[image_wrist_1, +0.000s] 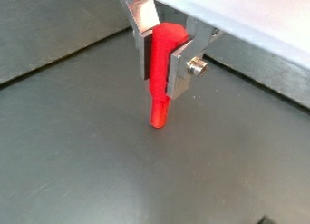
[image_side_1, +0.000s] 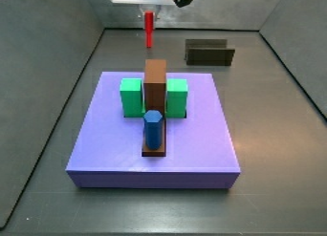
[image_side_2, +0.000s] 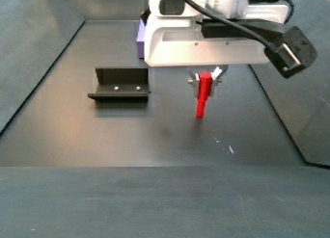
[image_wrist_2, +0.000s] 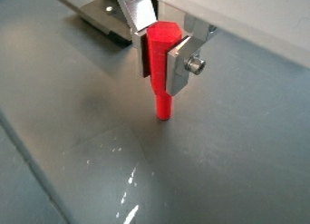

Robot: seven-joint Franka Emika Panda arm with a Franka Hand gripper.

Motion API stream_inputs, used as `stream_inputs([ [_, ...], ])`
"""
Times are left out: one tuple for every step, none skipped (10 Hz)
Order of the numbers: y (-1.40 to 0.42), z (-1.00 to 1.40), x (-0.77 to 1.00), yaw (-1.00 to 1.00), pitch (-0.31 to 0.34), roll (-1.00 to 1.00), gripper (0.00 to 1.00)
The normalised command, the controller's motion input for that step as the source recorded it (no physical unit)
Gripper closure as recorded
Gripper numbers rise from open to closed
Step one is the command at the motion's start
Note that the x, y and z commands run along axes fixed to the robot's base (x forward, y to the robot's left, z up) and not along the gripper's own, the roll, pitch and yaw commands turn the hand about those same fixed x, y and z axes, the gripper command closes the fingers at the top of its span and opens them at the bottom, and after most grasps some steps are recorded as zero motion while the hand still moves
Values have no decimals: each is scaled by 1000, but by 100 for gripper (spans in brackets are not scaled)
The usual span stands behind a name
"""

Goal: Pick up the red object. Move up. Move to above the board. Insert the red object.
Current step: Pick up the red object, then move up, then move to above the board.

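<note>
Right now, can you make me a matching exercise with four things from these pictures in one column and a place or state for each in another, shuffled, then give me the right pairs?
Column one:
1. red peg
2. blue cylinder
3. small dark open box
4. tall brown block

Column two:
A. on the floor beyond the lavender board
B. between two green blocks
C. upright near the board's front edge
D. held upright in the gripper, tip on the floor, not over the board

Pairs: 1-D, 2-C, 3-A, 4-B
</note>
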Motion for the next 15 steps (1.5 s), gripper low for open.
stream_inputs([
  [0, 0, 0, 0, 0, 0, 100],
  [0, 0, 0, 0, 0, 0, 100],
  [0, 0, 0, 0, 0, 0, 100],
  [0, 0, 0, 0, 0, 0, 100],
  [0, 0, 0, 0, 0, 0, 100],
  [0, 0, 0, 0, 0, 0, 100],
  [0, 0, 0, 0, 0, 0, 100],
  [0, 0, 0, 0, 0, 0, 100],
  [0, 0, 0, 0, 0, 0, 100],
  [0, 833, 0, 0, 0, 0, 100],
  [-25, 835, -50, -14, 42, -9, 100],
  [-26, 606, -100, -15, 69, 0, 100],
  [-7, 300, -52, -13, 35, 29, 100],
  [0, 1400, 0, 0, 0, 0, 100],
  [-3, 1400, -17, 3, 22, -9, 100],
])
